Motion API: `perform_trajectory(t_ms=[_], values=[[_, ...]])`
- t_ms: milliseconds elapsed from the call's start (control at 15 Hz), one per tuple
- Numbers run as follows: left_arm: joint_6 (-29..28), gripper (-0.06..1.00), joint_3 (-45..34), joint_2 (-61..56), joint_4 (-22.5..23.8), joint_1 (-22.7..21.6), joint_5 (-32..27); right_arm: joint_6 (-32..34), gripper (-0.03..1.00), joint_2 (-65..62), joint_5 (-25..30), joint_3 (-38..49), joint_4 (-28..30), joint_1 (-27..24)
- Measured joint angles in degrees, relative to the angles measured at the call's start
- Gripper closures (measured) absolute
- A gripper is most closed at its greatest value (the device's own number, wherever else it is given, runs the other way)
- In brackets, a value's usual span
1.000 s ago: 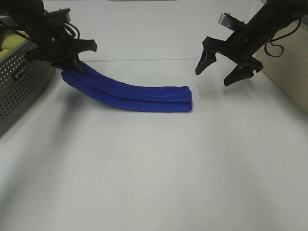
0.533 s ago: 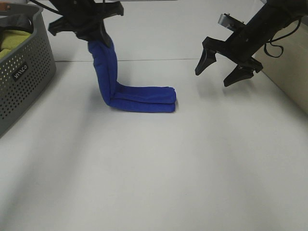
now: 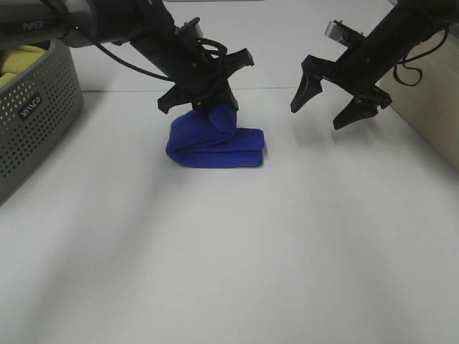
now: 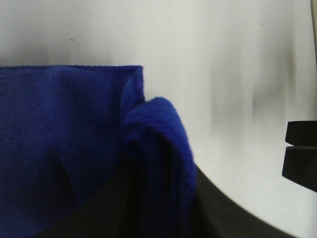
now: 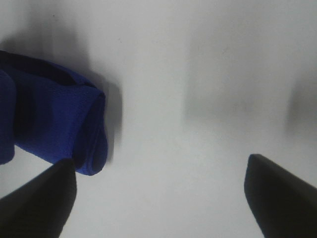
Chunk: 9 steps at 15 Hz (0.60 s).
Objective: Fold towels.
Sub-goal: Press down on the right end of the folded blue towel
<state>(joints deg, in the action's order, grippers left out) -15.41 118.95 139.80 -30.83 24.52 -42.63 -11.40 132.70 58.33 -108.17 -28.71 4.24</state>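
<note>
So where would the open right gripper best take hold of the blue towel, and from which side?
Probably the rounded end of the blue towel nearest the right gripper, approached from the right of the high view. That end lies flat, stacked and bare, while the left gripper holds the other end doubled over on top.

Towel mid-table, basket far left, grippers over and beside the towel.
Towel (image 3: 215, 147) lies on the table (image 3: 251, 272) just behind centre, one end doubled over on top. Left gripper (image 3: 204, 106) sits at the towel's 12 o'clock, pinching that end. Right gripper (image 3: 317, 116) hangs apart at 2 o'clock, jaws spread. Basket (image 3: 36, 115) stands at 9 o'clock, with a cloth (image 3: 20, 61) inside.
</note>
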Motion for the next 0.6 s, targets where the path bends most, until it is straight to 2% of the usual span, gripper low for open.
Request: perform_trajectory(t_ms=[133,267,400,600], values=[[1.0,0.46,0.2,0.1,-4.1,0.1,0.6,0.0,0.11,0.0,0.0,0.0,-0.1,0.0],[4.3,0.39,1.2,0.1,-7.9,0.2,-0.3,0.0,0.11,0.0,0.2,0.0,-0.6,0.0],[10.1,0.37,3.6,0.1,-12.6,0.2,-4.2,-0.1,0.11,0.0,1.3,0.0,-3.0,0.0],[14.6,0.37,10.4,0.1,-12.4,-0.6,-9.2,-2.0,0.11,-0.1,3.2,0.0,-8.6,0.0]])
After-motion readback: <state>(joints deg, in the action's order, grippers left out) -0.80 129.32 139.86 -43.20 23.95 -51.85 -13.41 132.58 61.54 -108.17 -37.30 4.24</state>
